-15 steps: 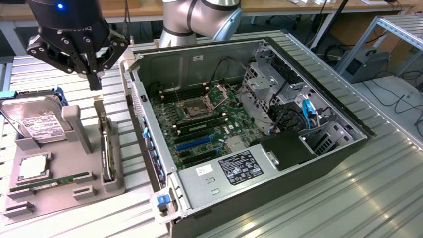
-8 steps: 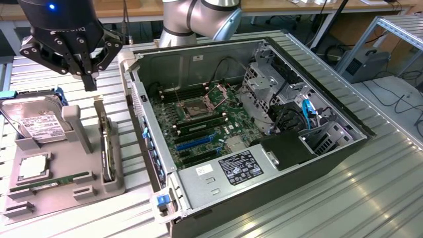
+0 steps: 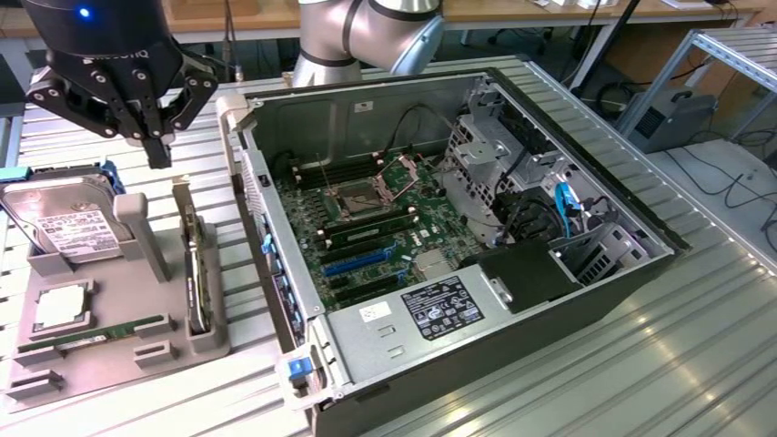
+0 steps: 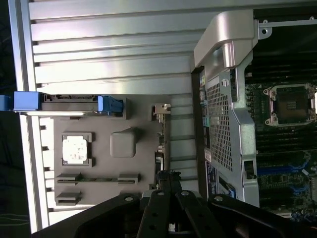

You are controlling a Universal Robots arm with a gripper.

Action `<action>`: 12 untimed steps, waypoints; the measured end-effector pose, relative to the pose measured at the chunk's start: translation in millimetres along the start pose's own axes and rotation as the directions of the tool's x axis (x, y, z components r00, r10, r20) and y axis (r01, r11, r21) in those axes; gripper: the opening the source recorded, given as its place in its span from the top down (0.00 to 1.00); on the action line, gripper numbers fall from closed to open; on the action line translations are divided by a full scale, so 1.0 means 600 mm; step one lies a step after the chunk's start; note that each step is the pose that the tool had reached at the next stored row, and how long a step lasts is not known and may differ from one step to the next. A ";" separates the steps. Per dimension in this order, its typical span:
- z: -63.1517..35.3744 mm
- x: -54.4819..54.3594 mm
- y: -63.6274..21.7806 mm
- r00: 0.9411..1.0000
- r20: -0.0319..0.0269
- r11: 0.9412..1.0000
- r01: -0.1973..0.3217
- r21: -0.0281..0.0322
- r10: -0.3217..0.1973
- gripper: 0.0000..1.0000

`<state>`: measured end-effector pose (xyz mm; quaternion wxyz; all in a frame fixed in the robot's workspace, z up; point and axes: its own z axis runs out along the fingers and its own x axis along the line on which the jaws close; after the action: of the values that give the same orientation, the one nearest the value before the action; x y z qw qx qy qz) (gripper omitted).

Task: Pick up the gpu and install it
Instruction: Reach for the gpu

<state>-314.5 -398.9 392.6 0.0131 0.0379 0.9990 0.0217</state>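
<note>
- Dark linkage of the end effector (image 4: 168, 179) sits closest to the wrist camera. Its fingers are pressed together with nothing between them.
- In the exterior view it hangs above the grey holder tray (image 3: 209, 344), near the bracket end of the gpu (image 3: 192, 273) but apart from it.
- The gpu stands on its long edge in a slot along the tray's side nearest the open computer case (image 3: 352, 109). The tray lies by the tabletop (image 3: 631, 364) edge on the exterior view's left.
- Progress, as I judge it: nothing is done yet. The gpu is not lifted, and the blue expansion slots (image 3: 358, 259) on the motherboard are bare, so both grasping and installing remain.
- The gpu looks thin and dark, seen almost edge-on, with a silver metal bracket at one end.
- A hard drive (image 3: 67, 228), a processor chip (image 3: 61, 307) and a green memory stick (image 3: 104, 332) share the tray.
</note>
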 end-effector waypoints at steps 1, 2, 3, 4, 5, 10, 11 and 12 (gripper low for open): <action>0.000 0.001 0.000 1.000 0.000 1.000 0.000 0.000 0.000 0.89; 0.000 0.002 0.000 1.000 0.000 1.000 0.000 0.000 0.000 0.89; 0.000 0.003 0.000 1.000 0.000 1.000 0.000 0.000 0.000 0.89; 0.000 0.005 0.000 1.000 0.000 1.000 0.000 0.000 0.000 0.89; 0.000 0.006 0.000 1.000 0.000 1.000 0.000 0.000 0.000 0.89; 0.000 0.011 -0.001 1.000 0.000 1.000 0.000 0.000 0.000 0.89; 0.000 0.011 -0.001 1.000 0.000 1.000 0.000 0.000 0.000 0.89; 0.000 0.012 -0.001 1.000 0.000 1.000 0.000 0.000 0.000 0.89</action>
<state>-321.9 -398.9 392.4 0.0131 0.0379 0.9990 0.0217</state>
